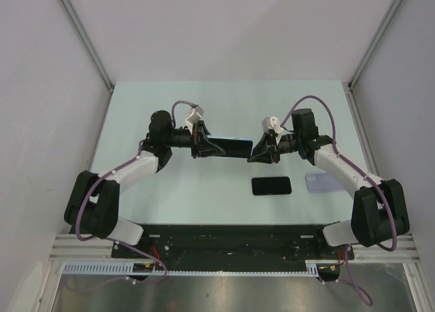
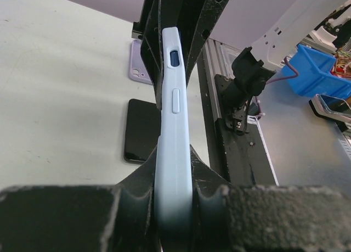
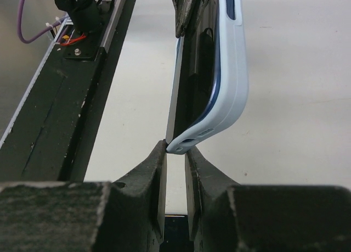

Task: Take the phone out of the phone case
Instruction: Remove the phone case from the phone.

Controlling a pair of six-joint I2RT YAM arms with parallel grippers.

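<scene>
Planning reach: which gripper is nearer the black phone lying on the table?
Right. The right gripper hangs just beyond the black phone; the left gripper is farther, off to its left.

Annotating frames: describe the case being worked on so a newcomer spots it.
On the pale table, look between the left gripper and right gripper. The light-blue case hangs gripped at both ends, off the surface; the black phone and lilac case lie flat on the table.

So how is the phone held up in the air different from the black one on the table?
The held phone wears a light-blue case; the black phone shows none. The held phone stands on edge off the table, pinched by the left fingers and right fingers; the black phone lies flat, untouched. Both are dark slabs of similar shape.
</scene>
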